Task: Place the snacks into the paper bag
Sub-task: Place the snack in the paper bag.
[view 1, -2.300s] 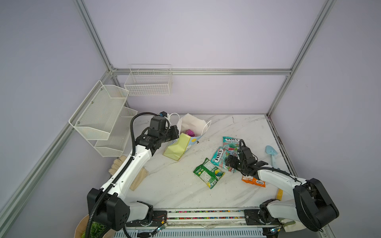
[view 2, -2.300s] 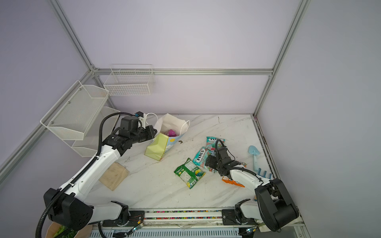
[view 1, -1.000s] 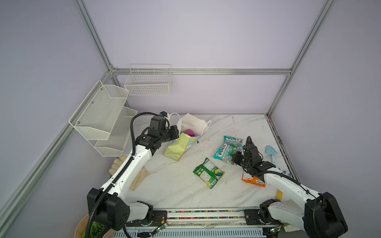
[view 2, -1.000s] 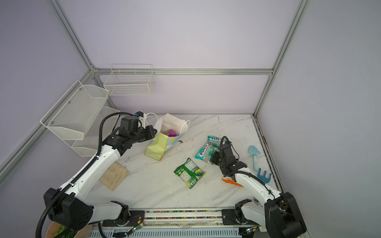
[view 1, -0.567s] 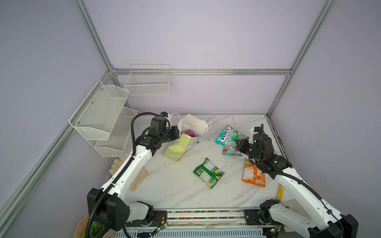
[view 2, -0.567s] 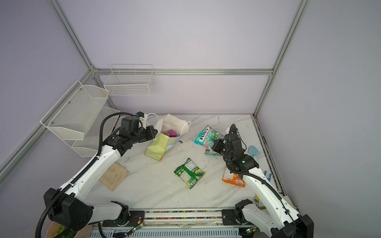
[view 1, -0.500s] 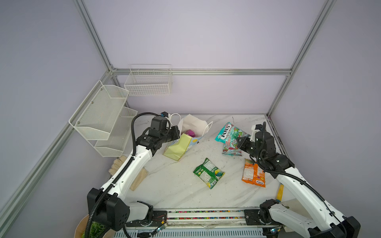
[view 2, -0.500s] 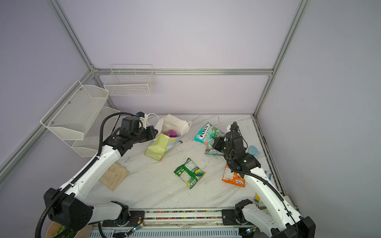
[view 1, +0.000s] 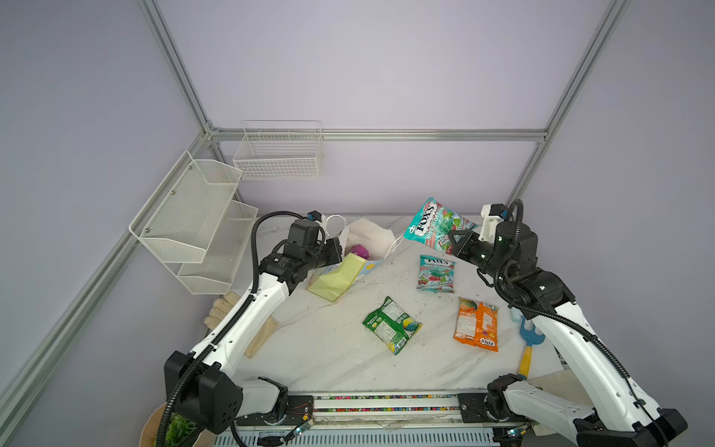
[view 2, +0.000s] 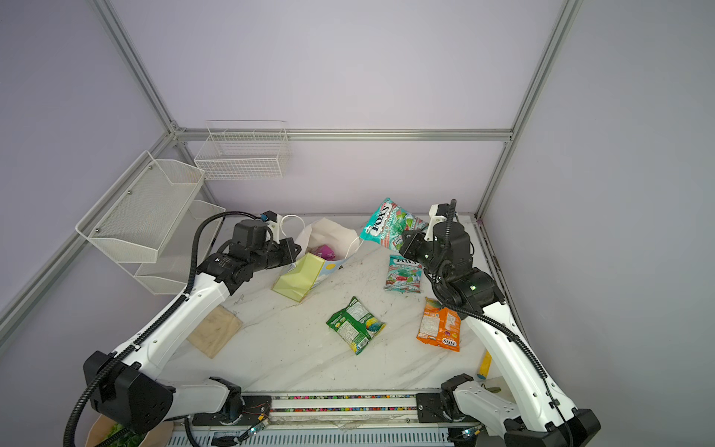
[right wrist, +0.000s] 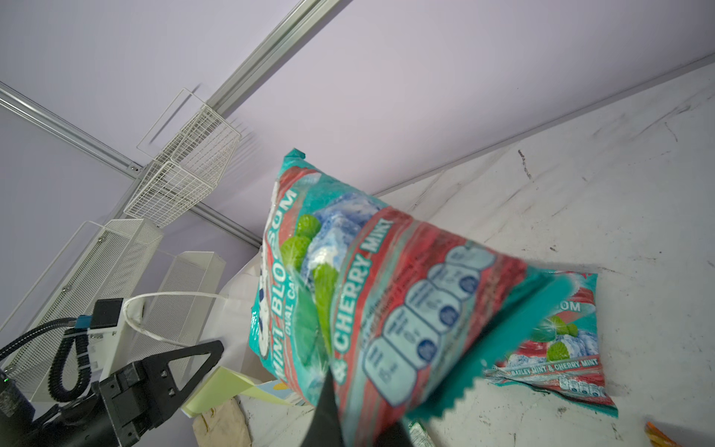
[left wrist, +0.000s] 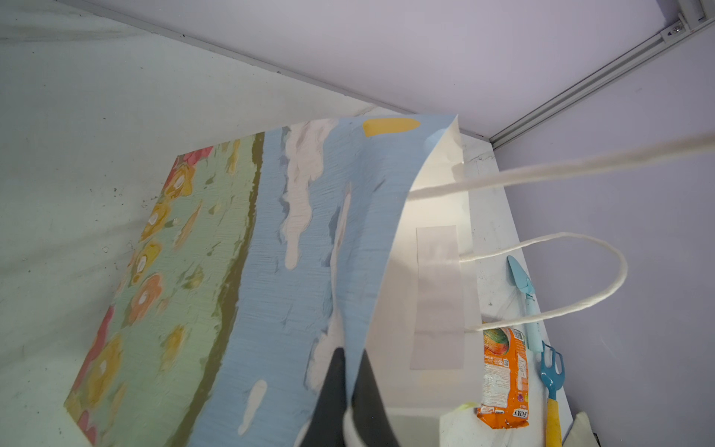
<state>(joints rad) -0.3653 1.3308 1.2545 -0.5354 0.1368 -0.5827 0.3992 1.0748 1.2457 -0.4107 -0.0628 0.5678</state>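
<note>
The paper bag (view 1: 340, 273) lies tilted on the table, its white mouth open. My left gripper (view 1: 336, 248) is shut on the bag's rim, and in the left wrist view the gripper (left wrist: 350, 354) pinches the blue-printed wall (left wrist: 294, 240). A purple packet (view 1: 361, 250) shows inside the bag. My right gripper (view 1: 453, 240) is shut on a teal FOX'S packet (view 1: 433, 224), held in the air right of the bag's mouth and filling the right wrist view (right wrist: 367, 290). On the table lie a second teal packet (view 1: 436, 273), a green one (view 1: 391, 324) and an orange one (view 1: 476, 324).
White wire baskets (view 1: 278, 154) and a mesh shelf (view 1: 193, 220) hang on the back and left walls. A blue rake with a yellow handle (view 1: 528, 344) and a light blue shovel (left wrist: 524, 294) lie at the table's right edge. A beige flat piece (view 2: 214, 331) lies at the left edge.
My right arm has lifted the teal packet off the table and carried it up and back toward the bag's mouth. The left arm and bag have stayed put.
</note>
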